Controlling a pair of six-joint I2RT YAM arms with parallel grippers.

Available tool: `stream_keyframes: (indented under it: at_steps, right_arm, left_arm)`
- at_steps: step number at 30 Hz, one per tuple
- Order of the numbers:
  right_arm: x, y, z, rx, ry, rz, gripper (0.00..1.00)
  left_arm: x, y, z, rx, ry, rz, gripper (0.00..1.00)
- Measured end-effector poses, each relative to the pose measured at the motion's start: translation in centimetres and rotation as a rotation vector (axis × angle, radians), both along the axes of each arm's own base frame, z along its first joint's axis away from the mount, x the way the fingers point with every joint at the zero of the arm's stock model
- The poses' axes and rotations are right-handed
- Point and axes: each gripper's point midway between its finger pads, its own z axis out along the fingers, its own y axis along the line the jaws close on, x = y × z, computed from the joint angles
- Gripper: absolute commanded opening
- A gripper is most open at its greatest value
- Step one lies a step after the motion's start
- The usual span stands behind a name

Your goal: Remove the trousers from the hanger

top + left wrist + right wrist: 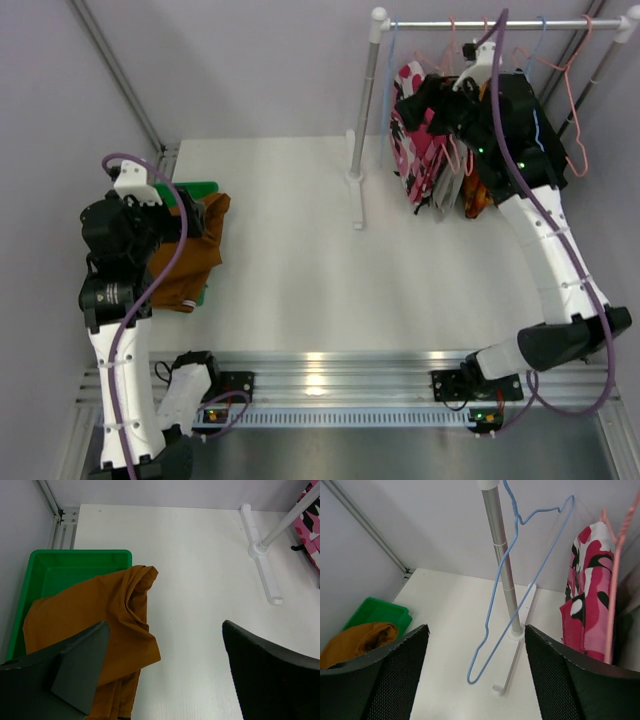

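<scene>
Trousers in rust-brown [100, 615] lie off the rack, draped half in the green bin [75, 562] at the left and half over its rim onto the tabletop [300, 250]. By that, one pair looks finished with. The left tool [165, 630] hangs above that heap with its fingers spread as wide as they go, gripping nothing.

The step in hand, as I judge it, is the reach for the next pair. The right arm is up at the rail [480, 24], and the right tool [476, 630] stands well open with nothing between its fingers. Its own camera looks past the rack pole [502, 565] and a bare blue hanger [470, 679]. The floral trousers [590, 595], pink, red and white, hang folded over a pink hanger [615, 580] just beside the tool's right finger, not inside the gap. In the overhead view the arm covers most of what else hangs there. An orange-patterned garment [475, 200] shows below it, but I cannot make out a grey pair.

The next move calls for shifting the open tool sideways until the floral cloth sits between the fingers. It should then close on the fabric alone, clear of the wire. A pull down and away from the rail should slide the cloth off. The light hanger may swing or lift off the rail with it.
</scene>
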Motion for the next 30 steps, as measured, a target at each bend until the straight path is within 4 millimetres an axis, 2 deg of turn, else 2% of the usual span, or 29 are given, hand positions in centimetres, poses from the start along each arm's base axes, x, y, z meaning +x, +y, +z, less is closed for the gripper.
stream_keyframes:
  at_steps: [4, 6, 10, 14, 18, 23, 26, 30]
  right_arm:
    - [-2.9, -2.8, 1.8, -0.006, -0.053, -0.021, 0.75]
    - [-3.1, -4.7, 2.4, -0.014, -0.073, -0.045, 0.75]
    - [-1.6, -7.9, 1.6, -0.043, -0.062, -0.09, 0.74]
    - [1.5, -9.7, -0.8, -0.061, 0.003, -0.105, 0.73]
    - [4.6, -10.0, -3.8, -0.063, 0.079, -0.088, 0.69]
    - [7.1, -8.9, -6.3, -0.039, 0.141, -0.032, 0.63]
    - [8.1, -8.1, -7.5, -0.005, 0.177, 0.005, 0.59]
    - [8.4, -6.9, -9.3, 0.065, 0.246, 0.061, 0.55]
  left_arm:
    - [-0.7, -0.1, 0.1, 0.0, -0.004, 0.0, 0.99]
    - [-1.0, -0.2, 0.1, -0.001, -0.002, 0.0, 0.99]
    - [-1.4, -0.3, 0.0, -0.014, 0.004, 0.003, 0.99]
    - [-1.5, -0.4, -0.2, -0.026, 0.013, 0.006, 0.99]
    - [-1.5, -0.4, -0.2, -0.032, 0.014, 0.008, 0.99]
    - [-1.5, -0.4, -0.2, -0.041, 0.015, 0.012, 0.99]
    - [-1.5, -0.4, -0.2, -0.045, 0.017, 0.015, 0.99]
    - [-1.4, -0.3, -0.5, -0.045, 0.023, 0.02, 0.99]
